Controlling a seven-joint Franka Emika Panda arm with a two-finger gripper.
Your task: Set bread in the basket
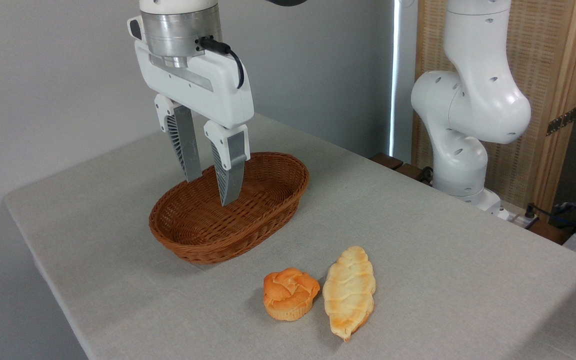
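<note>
Claw (211,192) hangs parted and empty over the basket (268,210), bread (289,293) untouched.

Nothing hangs over the orange bun (289,293), so it is open from above; the braided loaf (349,291) crowds its right side, seemingly touching. Bare table (443,280) lies left of it.

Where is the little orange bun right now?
The orange bun sits on the table near the front edge, just left of the braided loaf, in front of the wicker basket.
</note>
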